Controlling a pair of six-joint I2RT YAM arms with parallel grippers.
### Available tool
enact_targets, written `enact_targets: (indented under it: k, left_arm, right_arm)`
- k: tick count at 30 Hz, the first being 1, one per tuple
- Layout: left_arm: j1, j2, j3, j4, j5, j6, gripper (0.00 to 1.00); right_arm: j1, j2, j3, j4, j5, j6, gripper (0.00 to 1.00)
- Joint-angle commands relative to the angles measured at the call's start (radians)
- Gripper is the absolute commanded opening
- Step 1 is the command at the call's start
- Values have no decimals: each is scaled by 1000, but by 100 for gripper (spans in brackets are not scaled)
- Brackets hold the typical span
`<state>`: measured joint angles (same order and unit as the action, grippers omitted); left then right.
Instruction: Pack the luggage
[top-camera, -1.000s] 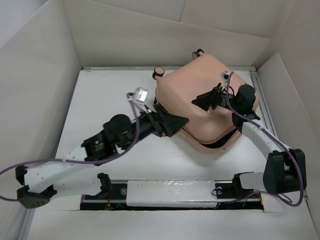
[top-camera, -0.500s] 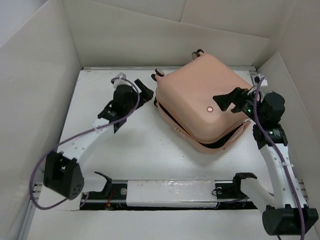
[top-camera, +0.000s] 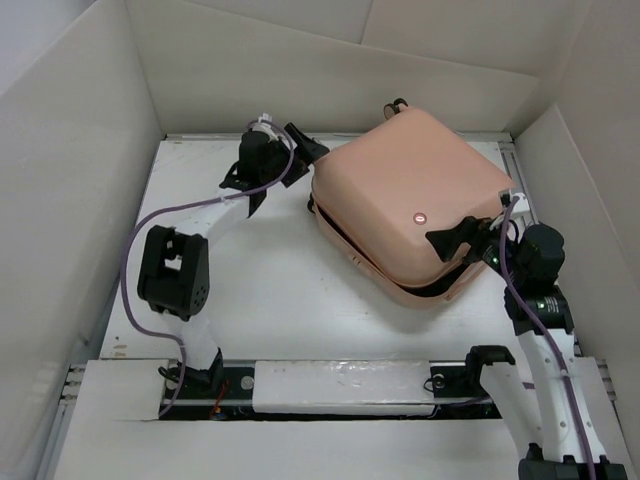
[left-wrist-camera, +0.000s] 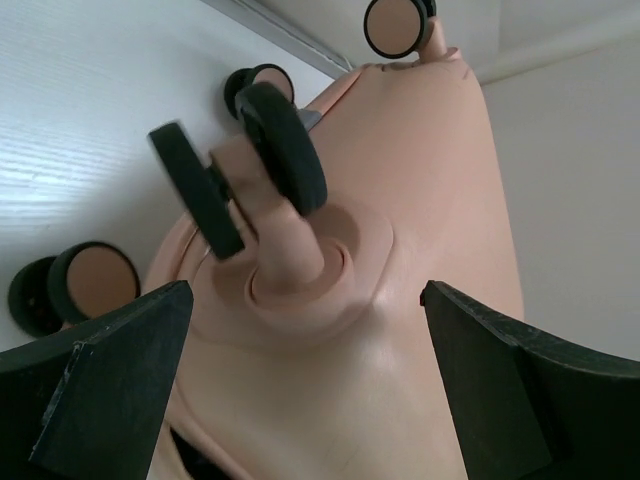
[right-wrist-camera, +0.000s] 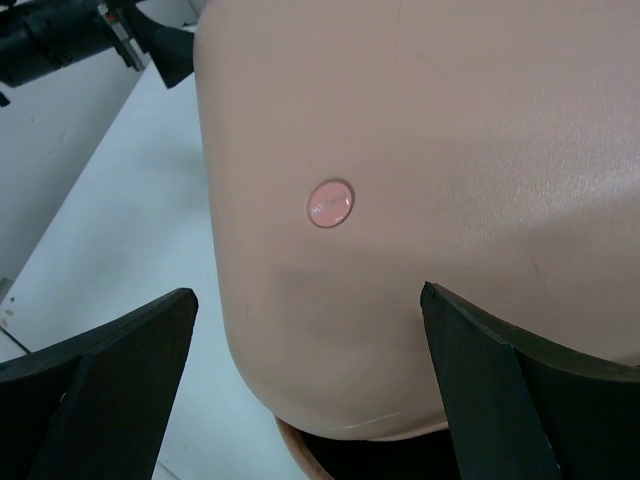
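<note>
The luggage (top-camera: 400, 190) is a peach-pink hard-shell suitcase lying at the back right of the table. Its lid is almost down, with a dark gap along the near edge (top-camera: 425, 288). My left gripper (top-camera: 308, 152) is open at the case's far-left corner. In the left wrist view its jaws straddle the shell (left-wrist-camera: 420, 200) just below a black caster wheel (left-wrist-camera: 283, 146), gripping nothing (left-wrist-camera: 310, 390). My right gripper (top-camera: 458, 243) hangs open over the lid's near-right part. In the right wrist view its jaws (right-wrist-camera: 310, 385) flank the lid's rounded corner (right-wrist-camera: 450, 130) below a small round badge (right-wrist-camera: 329, 203).
White walls (top-camera: 90, 150) box in the table on the left, back and right. A metal rail (top-camera: 340, 385) with both arm bases runs along the near edge. Further caster wheels (left-wrist-camera: 95, 283) stick out at the case's left end. The left arm (right-wrist-camera: 60, 35) shows beyond the lid.
My left arm has swung from the case's near-left side to its far-left wheel corner. My right gripper has drawn back over the lid towards the near right and opened wider.
</note>
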<state>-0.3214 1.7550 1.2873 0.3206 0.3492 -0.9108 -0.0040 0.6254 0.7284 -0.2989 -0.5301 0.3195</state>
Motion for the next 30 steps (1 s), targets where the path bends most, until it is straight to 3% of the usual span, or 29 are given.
enact_targets:
  k: [1, 11, 14, 17, 20, 21, 25, 27, 28, 29, 30]
  left_arm:
    - [-1, 66, 112, 101, 80, -46, 99]
    - [-1, 199, 168, 227, 70, -217, 99]
    - [-1, 238, 168, 325, 50, -282, 94]
    - [-1, 258, 150, 424, 30, -322, 64]
    - [-1, 258, 141, 465, 49, -356, 16]
    - [13, 258, 141, 465, 62, -365, 0]
    - [67, 199, 129, 436, 143, -375, 0]
    - [111, 147, 129, 396, 200, -387, 0]
    - [123, 127, 129, 378, 217, -387, 0]
    - [146, 91, 145, 353, 234, -387, 0]
    - [147, 74, 161, 324, 249, -378, 0]
  right_arm:
    - [10, -16, -26, 10, 0, -26, 100]
    - [10, -49, -70, 21, -31, -26, 100]
    - [10, -72, -70, 0, -31, -26, 100]
    - [10, -114, -81, -19, -31, -17, 100]
    - [10, -154, -81, -61, 17, -28, 100]
    - [10, -165, -81, -81, 116, -28, 100]
    - [10, -196, -101, -103, 301, -1, 100]
    - [10, -196, -125, -115, 372, 64, 93]
    - [10, -196, -145, -105, 421, 87, 89]
    - [10, -196, -196, -80, 445, 114, 75]
    - [10, -196, -219, -80, 470, 171, 68]
